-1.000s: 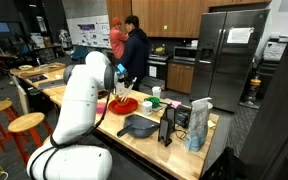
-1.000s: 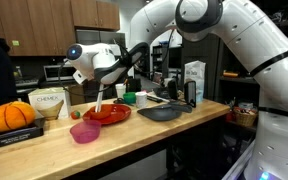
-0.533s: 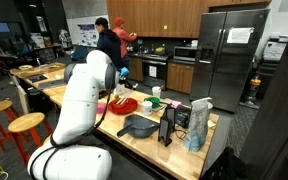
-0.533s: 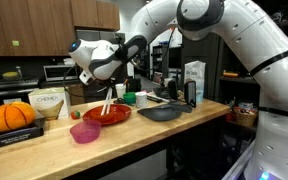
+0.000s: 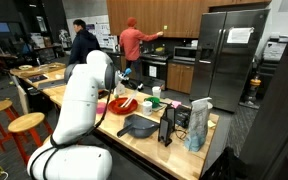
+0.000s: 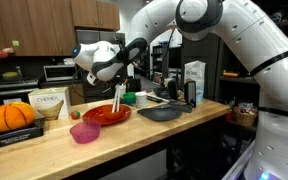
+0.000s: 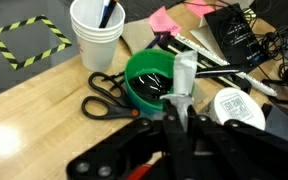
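My gripper [image 7: 179,100] is shut on a thin white utensil [image 7: 185,72] that sticks out past the fingertips. In an exterior view the gripper [image 6: 115,80] holds the utensil [image 6: 118,99] hanging down over a red plate [image 6: 106,115]. In the wrist view a green bowl [image 7: 152,78] lies just beyond the fingertips, with black-handled scissors [image 7: 108,101] beside it and a white cup [image 7: 96,32] farther off. In an exterior view the arm hides most of the gripper [image 5: 119,88] above the red plate [image 5: 125,104].
A pink bowl [image 6: 84,132] and a pumpkin [image 6: 11,116] sit on the wooden counter [image 6: 134,140]. A dark grey pan [image 6: 162,113] lies beside the plate. A white round lid [image 7: 236,108] and cables lie near the green bowl. Two people stand in the kitchen behind [image 5: 134,42].
My gripper has moved with the utensil across the red plate toward the green bowl and the pan. The people in the background have walked to other spots.
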Controlling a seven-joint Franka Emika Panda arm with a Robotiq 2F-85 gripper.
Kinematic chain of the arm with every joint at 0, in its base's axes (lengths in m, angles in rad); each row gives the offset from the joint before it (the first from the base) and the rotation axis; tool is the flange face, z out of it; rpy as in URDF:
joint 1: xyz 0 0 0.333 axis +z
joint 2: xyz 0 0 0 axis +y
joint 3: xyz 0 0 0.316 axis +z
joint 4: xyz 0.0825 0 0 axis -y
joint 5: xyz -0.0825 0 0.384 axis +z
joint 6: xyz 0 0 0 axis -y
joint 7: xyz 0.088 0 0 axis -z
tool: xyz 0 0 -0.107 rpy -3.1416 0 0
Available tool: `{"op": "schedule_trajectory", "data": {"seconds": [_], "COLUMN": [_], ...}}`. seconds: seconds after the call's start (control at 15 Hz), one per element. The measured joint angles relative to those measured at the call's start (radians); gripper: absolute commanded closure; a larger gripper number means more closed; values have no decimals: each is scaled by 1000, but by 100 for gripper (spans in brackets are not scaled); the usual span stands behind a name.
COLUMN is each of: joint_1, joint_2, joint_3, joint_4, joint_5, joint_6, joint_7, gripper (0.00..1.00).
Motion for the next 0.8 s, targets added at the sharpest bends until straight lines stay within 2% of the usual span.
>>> {"op": "schedule_trajectory", "data": {"seconds": [0.4, 0.8], "joint_1": [18, 23], "joint_2": [24, 28], "joint_3": [-13, -9], "joint_4": [0, -2], "joint_5": [-164, -228], "joint_6": [68, 226], "joint_7": [114, 196], "gripper": [98, 98]}}
